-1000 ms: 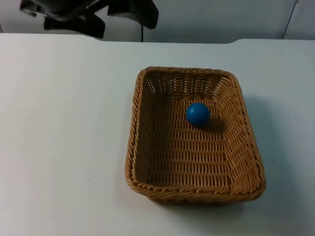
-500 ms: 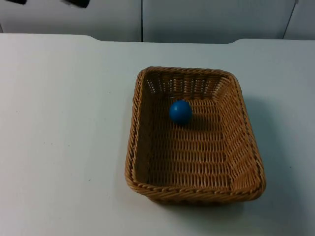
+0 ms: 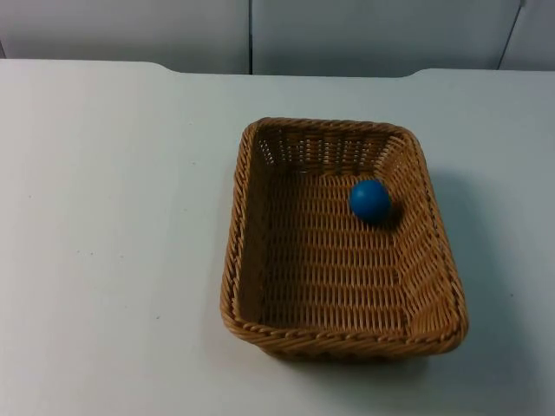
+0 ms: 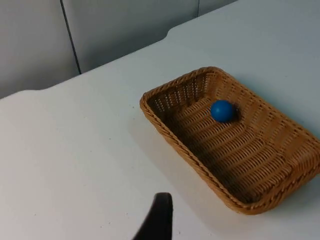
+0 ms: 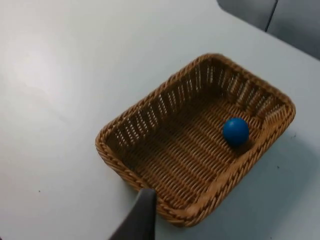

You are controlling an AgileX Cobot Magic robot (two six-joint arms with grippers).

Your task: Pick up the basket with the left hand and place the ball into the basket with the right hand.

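A tan wicker basket [image 3: 232, 234] stands on the white table, right of centre. A blue ball [image 3: 369, 200] lies inside it, against the right wall near the far end. In the left wrist view the basket [image 4: 176, 141] with the ball [image 4: 222, 110] sits well away from my left gripper [image 4: 157, 220], which hangs over bare table. My right gripper [image 5: 141, 217] is raised above the table just outside a corner of the basket [image 5: 150, 98]. The ball [image 5: 235, 131] lies at the basket's opposite end. Neither gripper touches the basket or the ball.
The grey partition wall [image 3: 251, 35] closes off the table's far edge, with a notched edge behind the basket. White table top [image 3: 104, 217] stretches wide on the basket's left, and a narrower strip runs on its right.
The left arm, at the upper left a second ago, has pulled back out of the top view. The ball rolled left inside the basket, then right to the side wall.
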